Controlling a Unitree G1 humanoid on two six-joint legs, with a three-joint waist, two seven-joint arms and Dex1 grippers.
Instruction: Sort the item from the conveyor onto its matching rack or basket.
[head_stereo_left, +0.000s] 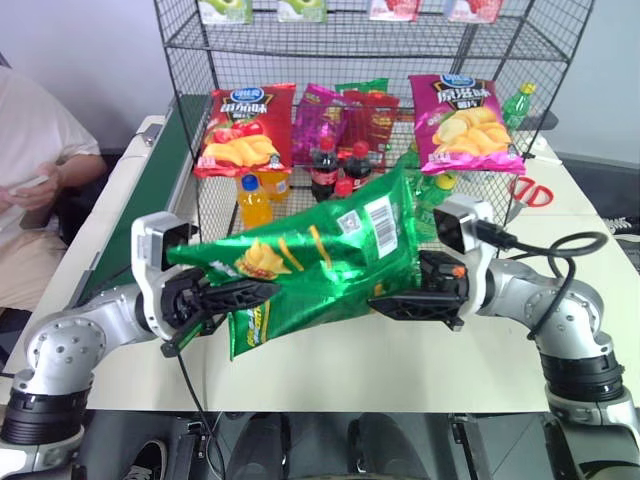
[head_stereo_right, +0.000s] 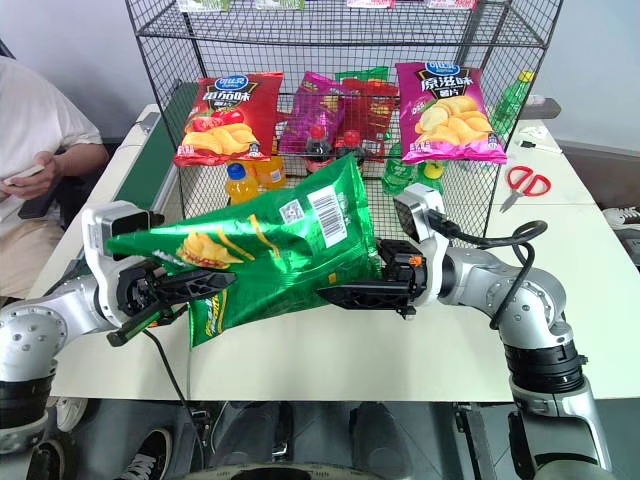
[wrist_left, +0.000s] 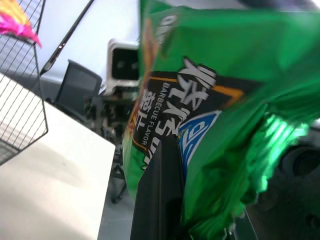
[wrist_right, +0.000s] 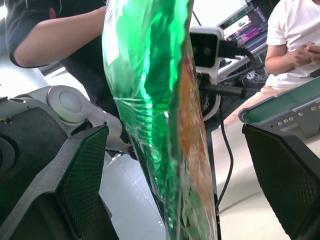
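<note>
**Green crisp bag held in the air between both arms, in front of the rack**

The green crisp bag (head_stereo_left: 315, 255) hangs above the white desk (head_stereo_left: 400, 360), clear of its surface, barcode side up and tilted, its upper corner rising toward the black wire rack (head_stereo_left: 200, 40). The left gripper (head_stereo_left: 235, 295) has its jaws closed on the bag's lower left edge. The right gripper (wrist_right: 175, 165) has its jaws spread wide on either side of the bag's opposite end, the black pads (wrist_right: 82, 170) apart from the foil.

Behind the bag, the rack's lower basket holds a red crisp bag (head_stereo_left: 243, 128), a magenta crisp bag (head_stereo_left: 463, 120) and bottles (head_stereo_left: 324, 168). The conveyor (head_stereo_left: 150, 190) runs along the desk's left edge, beside a seated person (head_stereo_left: 35, 170). Red scissors (head_stereo_left: 528, 190) lie to the right of the rack. The near desk strip beneath the bag is bare.
</note>
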